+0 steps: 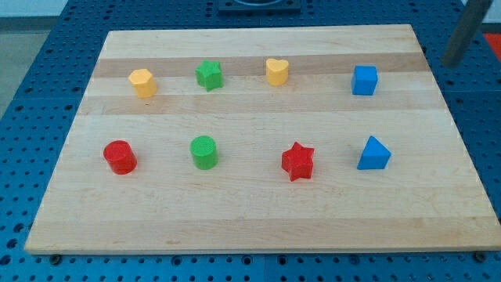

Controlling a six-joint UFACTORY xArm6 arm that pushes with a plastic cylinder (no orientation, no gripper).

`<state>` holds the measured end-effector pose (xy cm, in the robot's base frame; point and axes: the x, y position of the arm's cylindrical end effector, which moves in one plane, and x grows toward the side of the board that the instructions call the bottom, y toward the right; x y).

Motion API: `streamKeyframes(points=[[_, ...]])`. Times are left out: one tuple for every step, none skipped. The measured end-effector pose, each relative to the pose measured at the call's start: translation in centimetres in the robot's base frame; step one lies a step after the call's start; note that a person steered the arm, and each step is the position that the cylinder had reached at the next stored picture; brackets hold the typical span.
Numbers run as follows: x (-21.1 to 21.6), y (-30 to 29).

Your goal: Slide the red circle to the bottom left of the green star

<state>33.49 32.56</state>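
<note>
Nearest the view's bottom, the red circle [120,157] is sitting in the lower row at the view's left, with a green cylinder [203,151] just to its right. Farther up, the green star [209,74] is resting beside a yellow block [142,82]. The push is judged not yet begun. The rod [468,31] is being glimpsed at the top right (its tip is in view, just beyond the board's edge). A short shove up and rightward is being called for.
</note>
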Motion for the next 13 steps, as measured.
streamKeyframes(points=[[7.9,-0.2],[15.8,-2.2],[23.3,-6.9],[28.3,-14.3],[28.3,-23.2],[27.0,-32.8],[26.8,-42.0],[23.1,-49.4],[18.8,-49.3],[18.4,-43.6],[19.6,-45.5],[22.3,-50.3],[20.4,-55.1]])
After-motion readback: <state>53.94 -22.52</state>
